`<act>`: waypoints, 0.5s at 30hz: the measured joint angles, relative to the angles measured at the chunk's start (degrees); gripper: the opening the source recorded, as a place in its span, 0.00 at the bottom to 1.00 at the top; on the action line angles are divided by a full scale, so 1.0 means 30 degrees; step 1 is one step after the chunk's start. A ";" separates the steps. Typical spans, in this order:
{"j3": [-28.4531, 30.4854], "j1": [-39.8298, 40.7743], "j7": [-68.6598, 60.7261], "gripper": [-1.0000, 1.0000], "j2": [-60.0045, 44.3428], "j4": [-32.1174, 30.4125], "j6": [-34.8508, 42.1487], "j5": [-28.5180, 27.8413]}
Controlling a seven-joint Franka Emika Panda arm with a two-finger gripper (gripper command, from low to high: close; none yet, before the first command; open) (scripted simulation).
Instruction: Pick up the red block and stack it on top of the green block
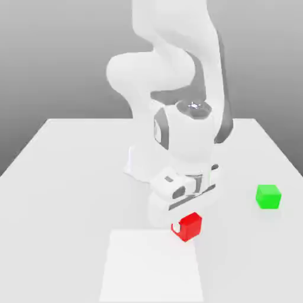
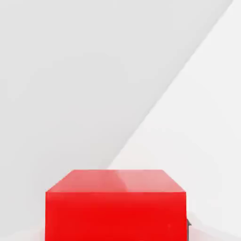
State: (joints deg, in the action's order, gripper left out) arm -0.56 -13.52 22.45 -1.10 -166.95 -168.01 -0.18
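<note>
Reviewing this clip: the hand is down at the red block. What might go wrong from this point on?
1. The gripper is shut on the red block, which sits low between the fingers in the hand view; a shallow hold might slip on the lift.
2. The green block sits apart, toward the exterior view's right; a small misalignment when placing could tip the red block off it.

White table against a grey backdrop

The table (image 1: 65,177) has a plain, pale top; a slightly brighter rectangular patch (image 1: 151,266), perhaps a mat or a marked zone, lies near its front edge.
</note>
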 joint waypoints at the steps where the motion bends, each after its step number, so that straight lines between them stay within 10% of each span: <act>1: 0.0020 -0.0034 -0.0029 0.00 0.0684 -0.0096 0.0590 0.0038; 15: -0.4931 -0.8227 -0.8262 0.00 0.3156 0.1452 0.4546 0.1746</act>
State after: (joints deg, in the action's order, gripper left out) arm -15.35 -38.20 -2.34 8.37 -162.59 -154.37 5.06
